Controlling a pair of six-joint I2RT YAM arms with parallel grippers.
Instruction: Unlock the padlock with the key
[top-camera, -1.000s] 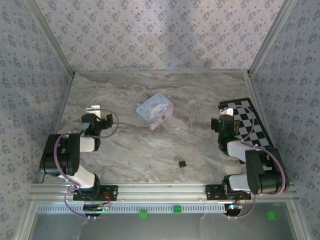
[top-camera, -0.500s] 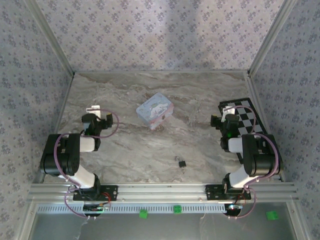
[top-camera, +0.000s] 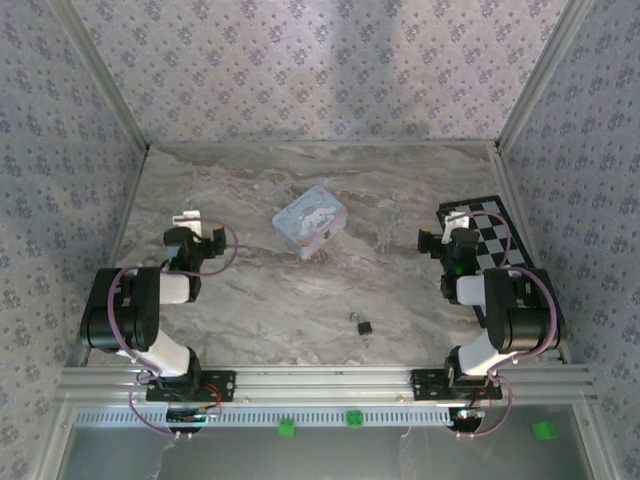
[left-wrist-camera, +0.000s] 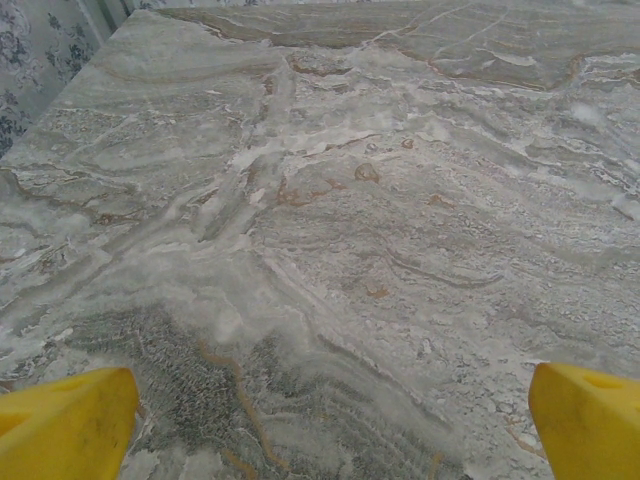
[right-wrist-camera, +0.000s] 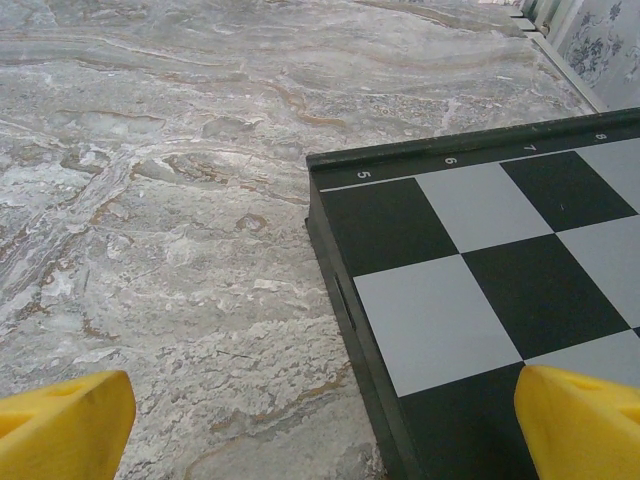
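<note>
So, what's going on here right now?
Two robot arms sit at a table, and neither is handling anything. The left pincer and the right pincer are both open and empty. The small dark padlock lies untouched near the front edge, between the arms, with a pale blue tin farther back. The right pincer hovers at the edge of a chessboard.

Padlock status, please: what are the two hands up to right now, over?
Both open, empty: left hand over bare table, right hand at chessboard edge. Untouched padlock between the arms. Blue tin farther back, not blocking.
</note>
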